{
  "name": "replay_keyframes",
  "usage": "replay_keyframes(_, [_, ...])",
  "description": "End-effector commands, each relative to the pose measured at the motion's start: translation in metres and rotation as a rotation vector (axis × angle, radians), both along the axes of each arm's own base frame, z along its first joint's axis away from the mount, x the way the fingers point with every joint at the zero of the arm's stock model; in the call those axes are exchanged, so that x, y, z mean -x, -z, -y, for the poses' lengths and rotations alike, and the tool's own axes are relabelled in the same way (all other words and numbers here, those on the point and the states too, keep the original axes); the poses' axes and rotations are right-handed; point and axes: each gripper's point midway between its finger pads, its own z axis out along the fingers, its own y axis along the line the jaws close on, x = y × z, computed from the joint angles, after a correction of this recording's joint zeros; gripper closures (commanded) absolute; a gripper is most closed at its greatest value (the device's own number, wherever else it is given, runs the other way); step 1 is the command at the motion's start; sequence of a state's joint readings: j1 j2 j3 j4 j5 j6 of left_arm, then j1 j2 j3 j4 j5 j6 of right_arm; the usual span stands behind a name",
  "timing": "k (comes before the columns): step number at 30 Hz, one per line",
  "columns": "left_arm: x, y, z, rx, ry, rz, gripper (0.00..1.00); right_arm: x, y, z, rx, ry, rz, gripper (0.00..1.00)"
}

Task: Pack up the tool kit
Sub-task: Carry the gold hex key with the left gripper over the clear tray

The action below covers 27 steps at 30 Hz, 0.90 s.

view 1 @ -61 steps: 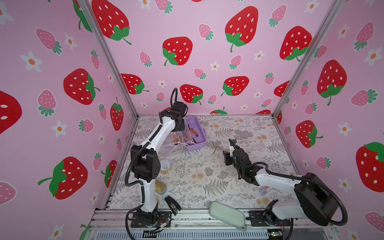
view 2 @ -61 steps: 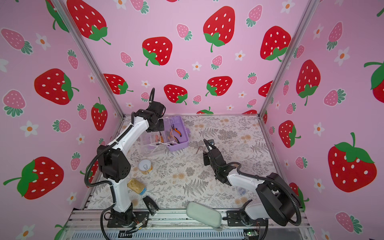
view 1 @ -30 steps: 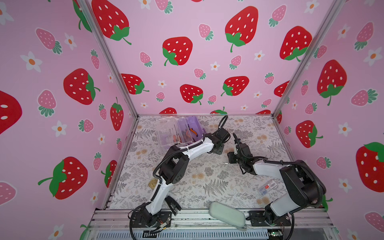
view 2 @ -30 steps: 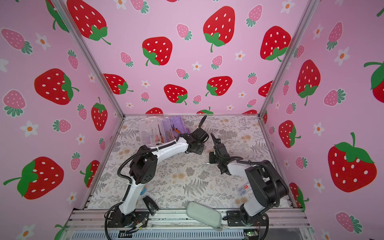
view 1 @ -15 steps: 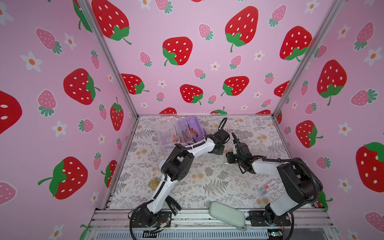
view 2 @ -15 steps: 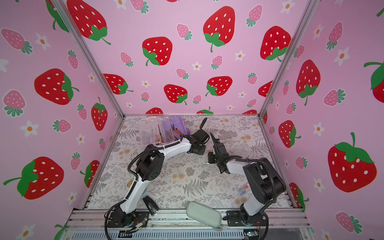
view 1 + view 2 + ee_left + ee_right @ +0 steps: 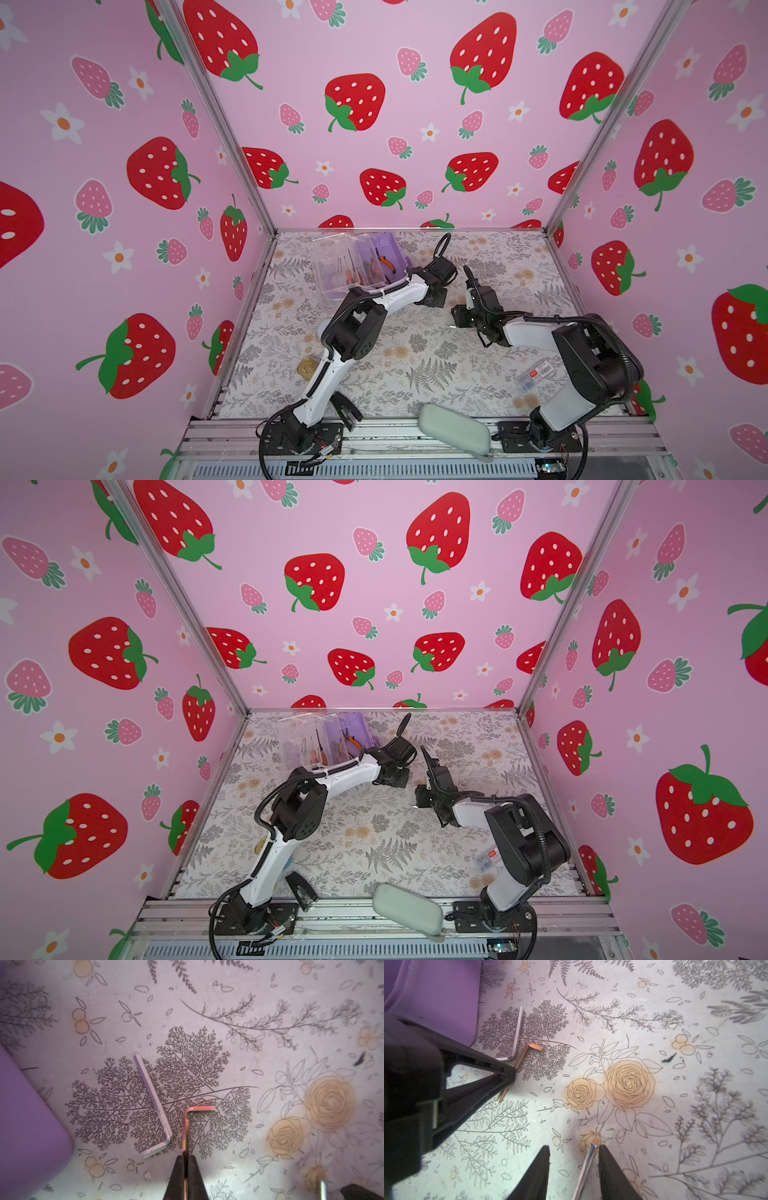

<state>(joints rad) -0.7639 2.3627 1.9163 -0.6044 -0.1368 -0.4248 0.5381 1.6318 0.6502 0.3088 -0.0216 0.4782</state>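
Left gripper (image 7: pixel 185 1162) is down at the floral mat (image 7: pixel 270 1001), jaws pinched tight on the long leg of a gold hex key (image 7: pixel 187 1126). The key's short leg juts out sideways beyond the fingertips. In the right wrist view, its other end pokes out behind the fingers. Whether it's lifted off the mat, I can't tell.

Just beside it, a silver hex key (image 7: pixel 152 1103) lies flat on the mat. Its bend is close to the gold one, but they're apart.

Over to the right gripper (image 7: pixel 574 1148): jaws roughly halfway apart, with a thin steel rod (image 7: pixel 586 1165) running up between them. The rod touches neither finger (image 7: pixel 610 1167), so nothing is squeezed.

The tool kit (image 7: pixel 361 262) sits at the back left of the table by the rear wall, lid thrown open. Orange-handled pliers (image 7: pixel 382 264) lie in the lilac base, and screwdrivers (image 7: pixel 345 272) in the clear half. Its lilac corner (image 7: pixel 440 995) is near both keys.

As for writing, a small clear packet (image 7: pixel 535 375) by the right arm carries a red-and-white label, but the print is too small to read. A gold tin (image 7: pixel 308 367) sits beside the left arm, its lid marking illegible. A pale green pouch (image 7: pixel 455 428) rests on the front rail.
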Motion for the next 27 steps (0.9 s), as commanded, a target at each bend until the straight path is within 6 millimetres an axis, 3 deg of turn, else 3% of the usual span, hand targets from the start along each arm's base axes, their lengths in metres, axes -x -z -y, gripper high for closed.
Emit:
replay_keyframes(1, [0.009,-0.015,-0.005,0.006,-0.010,-0.010,1.00,-0.005,-0.005,-0.002,-0.021,0.007,-0.002,0.59])
replay_keyframes(5, [0.014,-0.040,-0.012,0.026,-0.023,0.022,1.00,-0.005,-0.002,0.000,-0.008,0.021,-0.009,0.58])
replay_keyframes(9, [0.017,-0.070,-0.022,0.046,-0.046,0.075,1.00,-0.008,0.009,0.010,0.080,0.049,-0.042,0.59])
replay_keyframes(12, [0.020,-0.092,-0.028,0.070,-0.061,0.112,1.00,-0.009,0.020,0.007,0.089,0.034,-0.078,0.59])
replay_keyframes(19, [0.023,-0.147,-0.045,0.100,-0.080,0.209,1.00,-0.008,0.044,0.001,0.196,-0.010,-0.152,0.69])
replay_keyframes(23, [0.025,-0.172,-0.066,0.068,-0.098,0.262,1.00,-0.009,0.039,0.005,0.253,-0.006,-0.139,0.68])
replay_keyframes(27, [0.024,-0.189,-0.105,-0.012,-0.150,0.310,1.00,-0.010,0.027,0.008,0.260,0.008,-0.095,0.63])
